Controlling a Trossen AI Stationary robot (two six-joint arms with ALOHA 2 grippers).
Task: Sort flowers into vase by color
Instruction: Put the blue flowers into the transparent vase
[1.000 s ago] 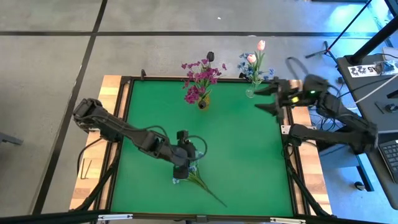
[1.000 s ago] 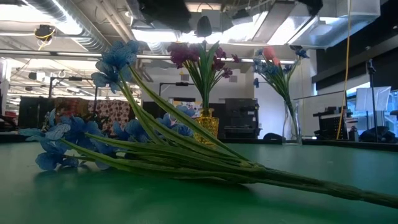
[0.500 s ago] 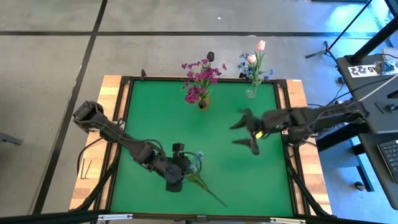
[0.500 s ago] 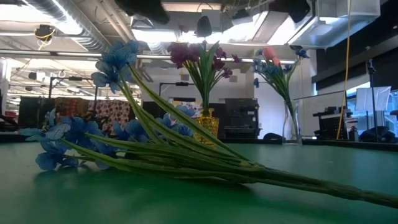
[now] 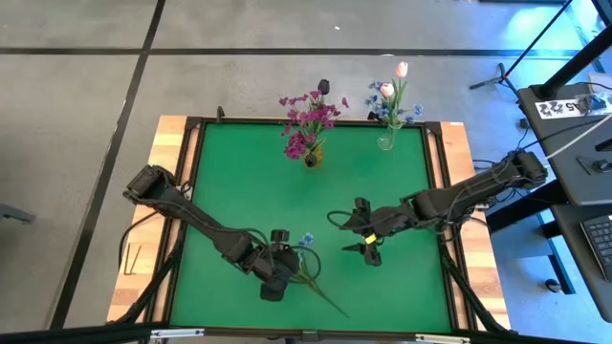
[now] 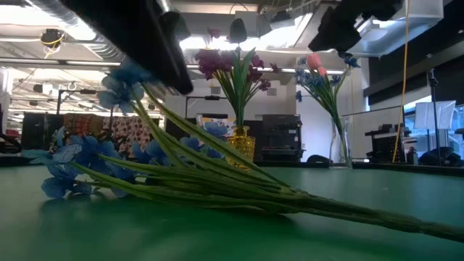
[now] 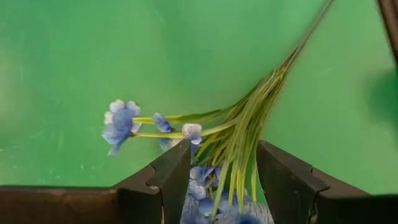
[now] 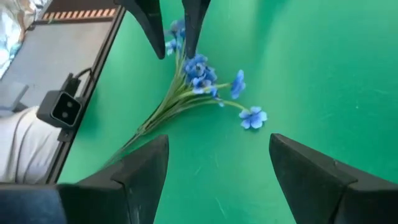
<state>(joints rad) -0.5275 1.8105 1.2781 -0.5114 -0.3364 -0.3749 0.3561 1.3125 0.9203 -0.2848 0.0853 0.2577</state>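
Observation:
A blue flower spray (image 5: 308,270) lies flat on the green table near its front edge, with the blooms (image 8: 198,67) toward the middle and the stem end (image 5: 339,311) toward the near edge. My left gripper (image 5: 280,279) hangs open just over the bloom end, one finger on either side of the stems (image 7: 239,155), and touches nothing that I can see. My right gripper (image 5: 342,234) is open in the air to the spray's right. At the far edge, magenta flowers (image 5: 306,124) stand in a yellow vase (image 6: 243,145), and blue flowers with pale tulips (image 5: 392,91) stand in a glass vase (image 6: 339,148).
Both vases stand close together at the table's far edge. The wide green mat (image 5: 239,182) lies between them and the spray. Wooden borders (image 5: 172,143) run along the table's left and right sides. A small camera (image 8: 62,107) sits at the near edge.
My right gripper has swung from beside the glass vase at the far right toward the table's middle and near edge, sinking and tipping downward toward the blue spray. My left gripper has gone down and toward the near edge over the spray's blooms. The spray has not moved.

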